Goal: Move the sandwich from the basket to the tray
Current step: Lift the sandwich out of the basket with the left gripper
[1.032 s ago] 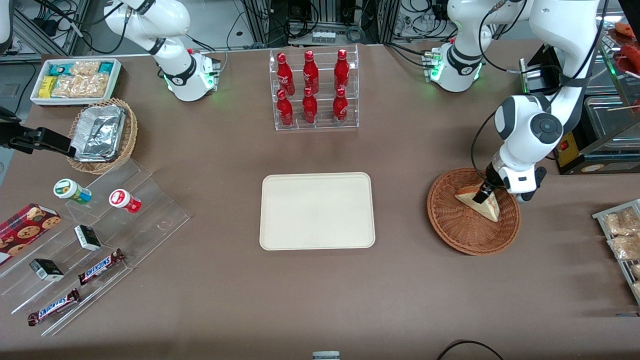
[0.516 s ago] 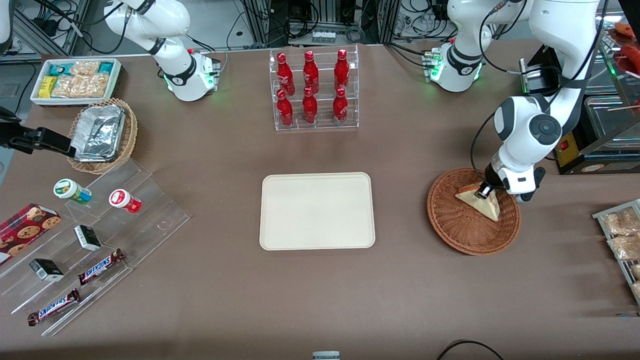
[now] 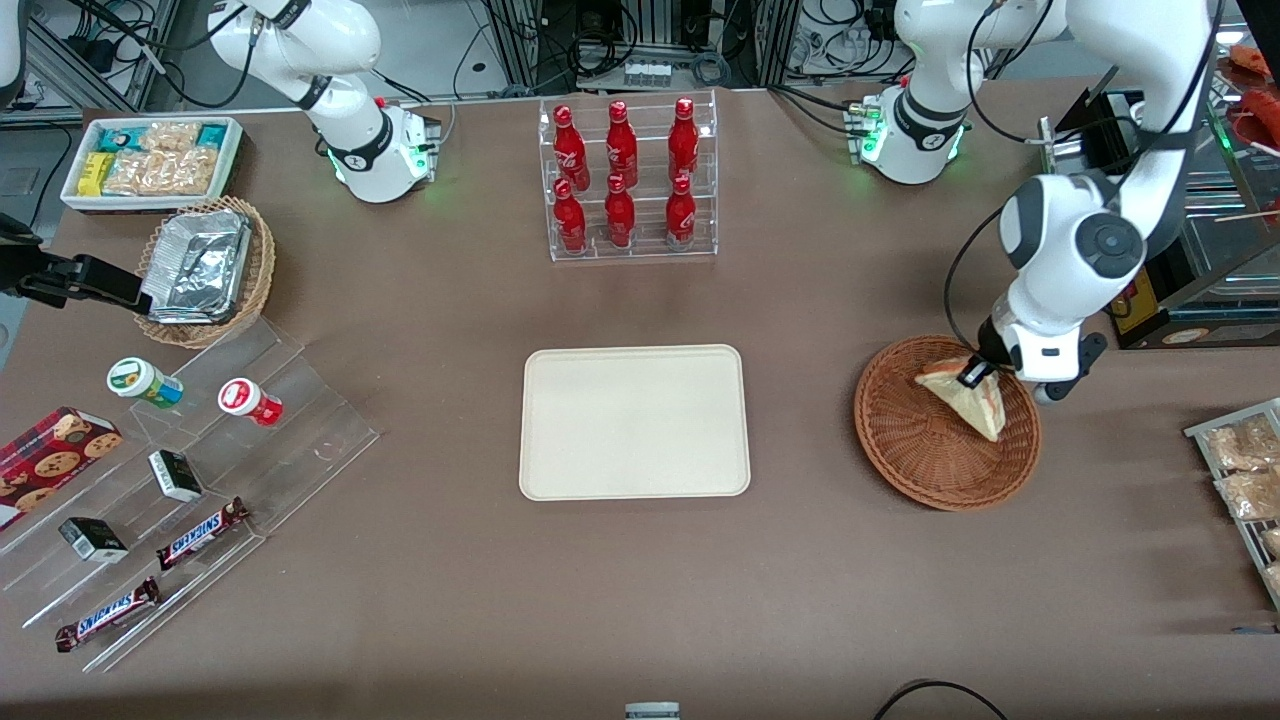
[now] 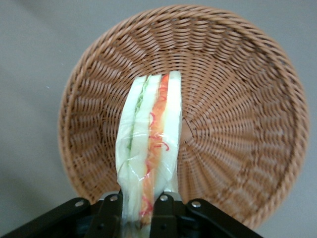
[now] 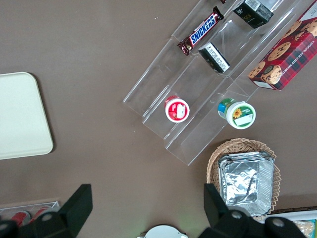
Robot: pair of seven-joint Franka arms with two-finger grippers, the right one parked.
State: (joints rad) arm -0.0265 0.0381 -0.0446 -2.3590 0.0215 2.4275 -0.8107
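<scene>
Gripper (image 3: 972, 377) fingers (image 4: 163, 218) clamp sandwich (image 4: 148, 158) over basket (image 4: 237, 124); wrist shows filling.

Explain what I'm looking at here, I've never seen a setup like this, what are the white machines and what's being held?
The white machines are robot arms bolted to a brown table. One picture looks at them from the front; the other two come from cameras on their wrists. The working arm's gripper has its jaws shut on a wrapped sandwich, held over a round wicker basket. The wrist camera shows that sandwich close up. A cream tray lies mid-table, bare. Red bottles stand in a clear rack farther from the front camera.
</scene>
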